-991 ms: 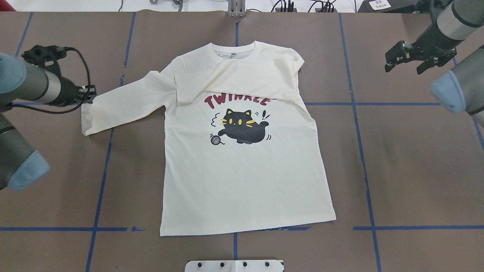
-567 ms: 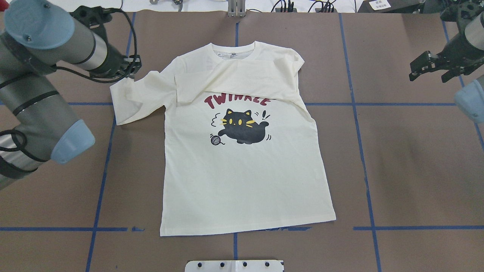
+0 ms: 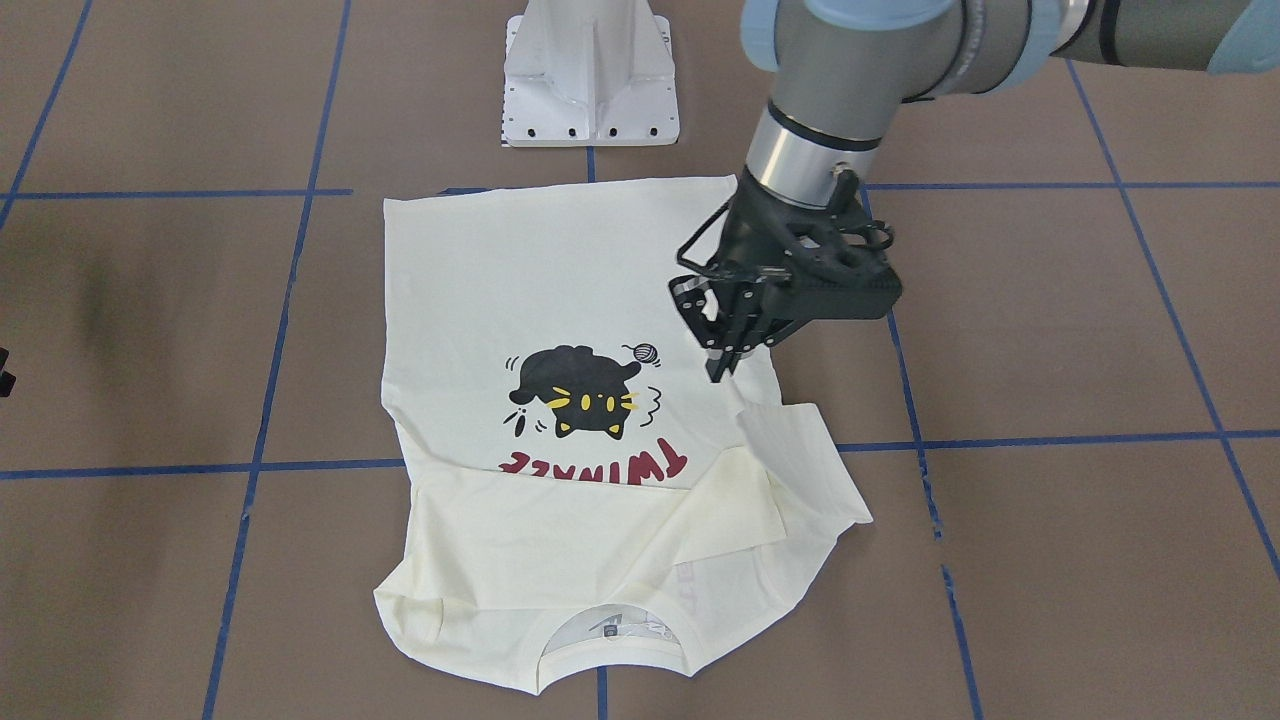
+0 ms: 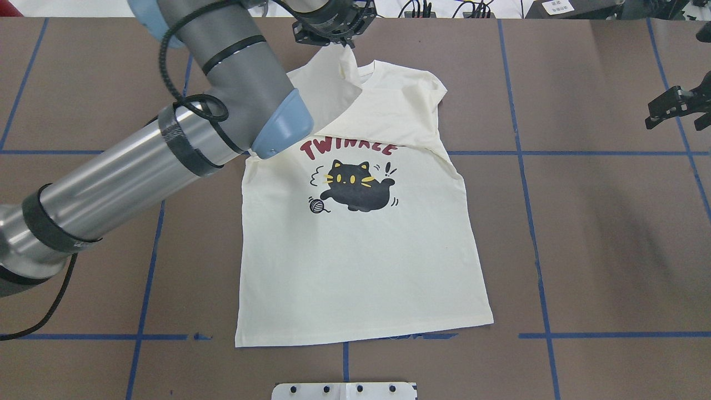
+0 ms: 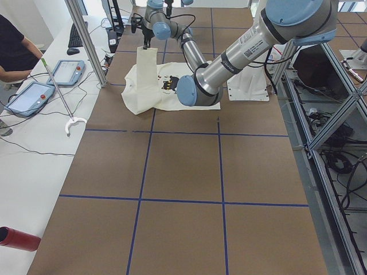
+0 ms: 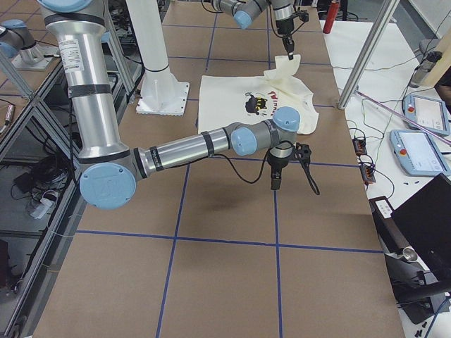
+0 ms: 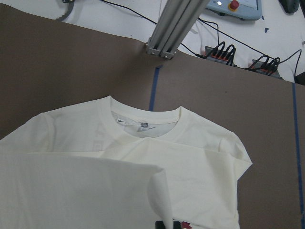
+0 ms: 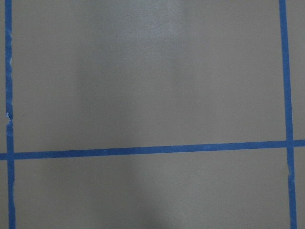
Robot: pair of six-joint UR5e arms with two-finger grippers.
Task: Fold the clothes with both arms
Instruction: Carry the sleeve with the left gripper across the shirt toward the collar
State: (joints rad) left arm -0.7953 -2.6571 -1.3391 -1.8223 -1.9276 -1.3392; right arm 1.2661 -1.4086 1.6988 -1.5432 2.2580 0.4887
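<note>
The left arm reaches over the T-shirt's chest, left gripper pinched on the T-shirt's lifted sleeve. The right gripper hangs spread, empty, by the right edge.

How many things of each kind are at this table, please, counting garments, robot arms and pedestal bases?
T-shirt: 1
Arms: 2, left arm and right arm
Pedestal base: 1
Total: 4
</note>
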